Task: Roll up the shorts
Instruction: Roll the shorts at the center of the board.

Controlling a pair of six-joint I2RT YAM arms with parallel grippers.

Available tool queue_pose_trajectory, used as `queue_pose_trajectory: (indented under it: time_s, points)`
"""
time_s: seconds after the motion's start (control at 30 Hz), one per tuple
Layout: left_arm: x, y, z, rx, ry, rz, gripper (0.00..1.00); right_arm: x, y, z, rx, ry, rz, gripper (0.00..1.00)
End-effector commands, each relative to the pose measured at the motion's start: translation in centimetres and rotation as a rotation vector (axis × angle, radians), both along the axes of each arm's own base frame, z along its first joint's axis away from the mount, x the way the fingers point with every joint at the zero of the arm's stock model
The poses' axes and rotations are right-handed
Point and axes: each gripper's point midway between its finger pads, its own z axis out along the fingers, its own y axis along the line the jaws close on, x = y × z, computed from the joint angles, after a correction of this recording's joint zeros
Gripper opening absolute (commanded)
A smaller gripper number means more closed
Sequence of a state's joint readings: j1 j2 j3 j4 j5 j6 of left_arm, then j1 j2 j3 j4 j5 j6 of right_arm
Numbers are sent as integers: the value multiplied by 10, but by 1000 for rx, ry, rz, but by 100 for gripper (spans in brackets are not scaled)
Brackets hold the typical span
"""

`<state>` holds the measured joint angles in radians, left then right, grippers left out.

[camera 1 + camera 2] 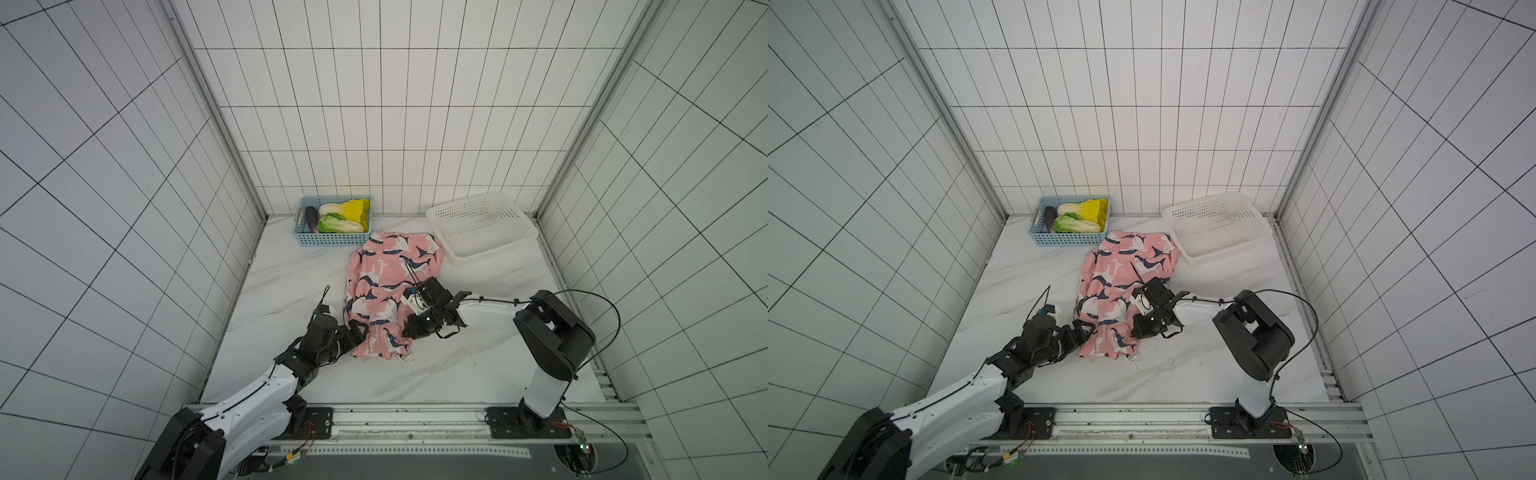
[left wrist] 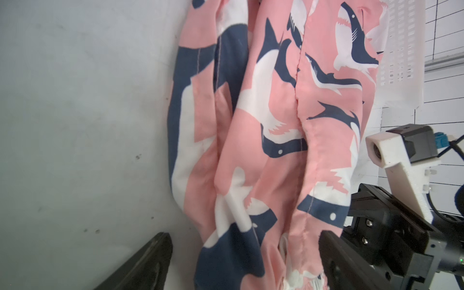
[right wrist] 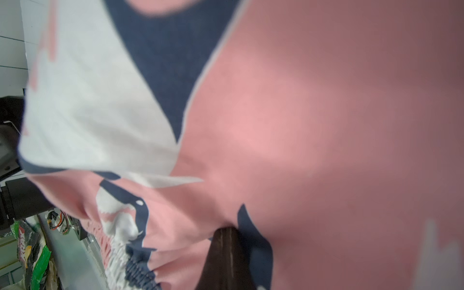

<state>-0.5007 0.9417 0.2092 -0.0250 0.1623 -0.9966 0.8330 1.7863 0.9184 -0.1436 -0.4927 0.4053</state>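
Shark-print shorts (image 1: 386,286) lay on the marble tabletop (image 1: 286,286), just beside the blue basket (image 1: 332,242).
The blue basket held an eggplant (image 1: 311,219), a yellow-leafed napa cabbage (image 1: 351,208) and a green cabbage (image 1: 338,225); the shorts' leg end sat at that basket's near right corner, and the gathered waistband end pointed away from it; a white basket (image 1: 457,245) stood right of the blue basket, apart from it, its slotted floor in plain view; farthest from the blue basket, the left gripper (image 1: 360,331) had its jaws spread wide at the waistband's left edge; the right gripper (image 1: 406,328) was closed, pinching fabric at the right edge, its dark fingertip (image 3: 226,256) pressed into pink cloth.
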Motion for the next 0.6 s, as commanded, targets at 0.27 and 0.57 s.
queue_pose_trajectory:
  time_s: [0.27,0.57]
  points:
    - [13,-29,-19,-50,31,-112,73,-2,-27,-38,-109,55,-61,0]
    - [26,-24,14,-5,-31,-89,0,3,-26,-22,-105,17,-30,0]
